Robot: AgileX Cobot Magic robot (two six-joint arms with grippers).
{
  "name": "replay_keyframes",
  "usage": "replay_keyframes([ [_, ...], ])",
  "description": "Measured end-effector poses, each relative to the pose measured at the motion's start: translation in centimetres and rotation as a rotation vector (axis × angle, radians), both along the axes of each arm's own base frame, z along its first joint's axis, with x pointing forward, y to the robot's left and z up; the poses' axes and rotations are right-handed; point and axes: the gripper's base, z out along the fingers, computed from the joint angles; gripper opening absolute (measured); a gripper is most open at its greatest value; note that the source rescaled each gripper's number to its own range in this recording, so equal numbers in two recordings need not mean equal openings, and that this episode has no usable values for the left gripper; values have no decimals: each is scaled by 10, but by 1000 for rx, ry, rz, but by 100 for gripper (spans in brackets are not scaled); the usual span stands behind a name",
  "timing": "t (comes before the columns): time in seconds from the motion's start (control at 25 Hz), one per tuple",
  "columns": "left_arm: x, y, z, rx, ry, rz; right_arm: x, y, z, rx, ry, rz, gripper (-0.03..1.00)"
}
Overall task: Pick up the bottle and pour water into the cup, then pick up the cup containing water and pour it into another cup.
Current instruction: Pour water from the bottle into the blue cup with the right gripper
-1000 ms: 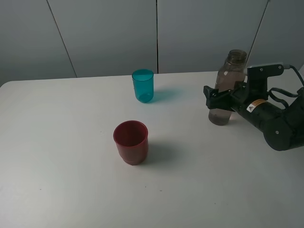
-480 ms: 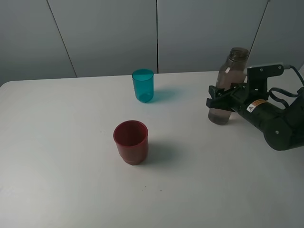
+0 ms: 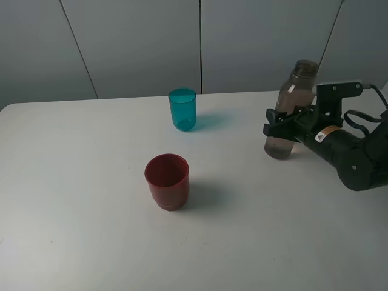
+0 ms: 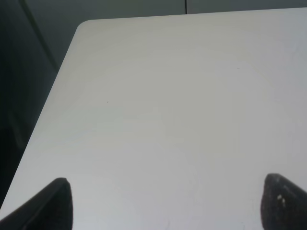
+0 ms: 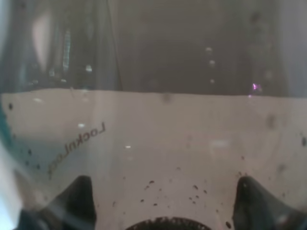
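The white table (image 3: 91, 242) fills most of the high view and backs onto grey wall panels. The black right arm (image 3: 357, 160) reaches in from the table's right edge. Its right gripper (image 3: 280, 124) is clamped on the bottle (image 3: 295, 91) at about mid-height, one finger on each side. The bottle is at the right rear of the table, uncapped, its neck leaning slightly to the right. Whether its base touches the table or hangs just above it cannot be told. In the right wrist view the smoky plastic fills the whole picture, with the two dark fingertips at its sides.

The red cup (image 3: 167, 180) sits upright near the table's middle, toward the front. The teal cup (image 3: 182, 109) stands upright behind it, near the back edge — well apart from both the red cup and the bottle.

The left gripper (image 4: 170, 203) shows only in its own wrist view — jaws wide apart, nothing between them, over bare table near a rounded corner.
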Motion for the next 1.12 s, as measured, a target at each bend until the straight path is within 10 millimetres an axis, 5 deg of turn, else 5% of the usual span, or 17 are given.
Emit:
replay_keyframes([
  [0.24, 0, 0, 0, 0, 0, 0, 14, 4, 14, -3, 99, -71, 0],
  [0.88, 0, 0, 0, 0, 0, 0, 80, 65, 66, -81, 68, 43, 0],
  [1.12, 0, 0, 0, 0, 0, 0, 108, 86, 61, -156, 66, 77, 0],
])
